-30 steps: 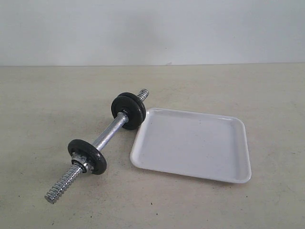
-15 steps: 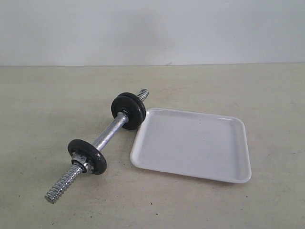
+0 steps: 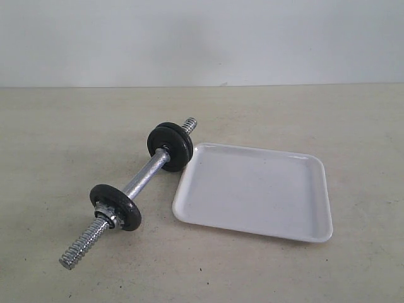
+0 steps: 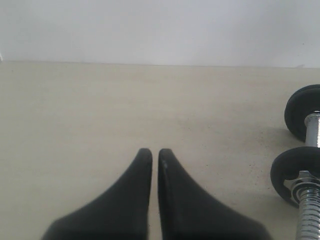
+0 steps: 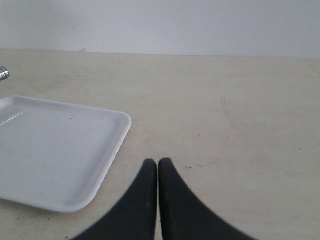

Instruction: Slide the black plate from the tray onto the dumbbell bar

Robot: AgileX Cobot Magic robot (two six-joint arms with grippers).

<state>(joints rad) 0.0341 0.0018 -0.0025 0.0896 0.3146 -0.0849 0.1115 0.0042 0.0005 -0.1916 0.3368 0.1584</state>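
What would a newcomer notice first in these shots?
The chrome dumbbell bar lies diagonally on the table, left of the white tray, carrying the black plate near its far end and a disc with a silver nut near its close end. The tray holds nothing; the left gripper and right gripper are shut, empty.

Left gripper (image 4: 155, 154): black fingers (image 4: 132, 195) closed, only thin slit between tips, tapered, curving inward to meet, pointing forward. Right gripper (image 5: 157, 164): black fingers (image 5: 177, 205) closed tip to tip, same tapered shape, same forward pose.
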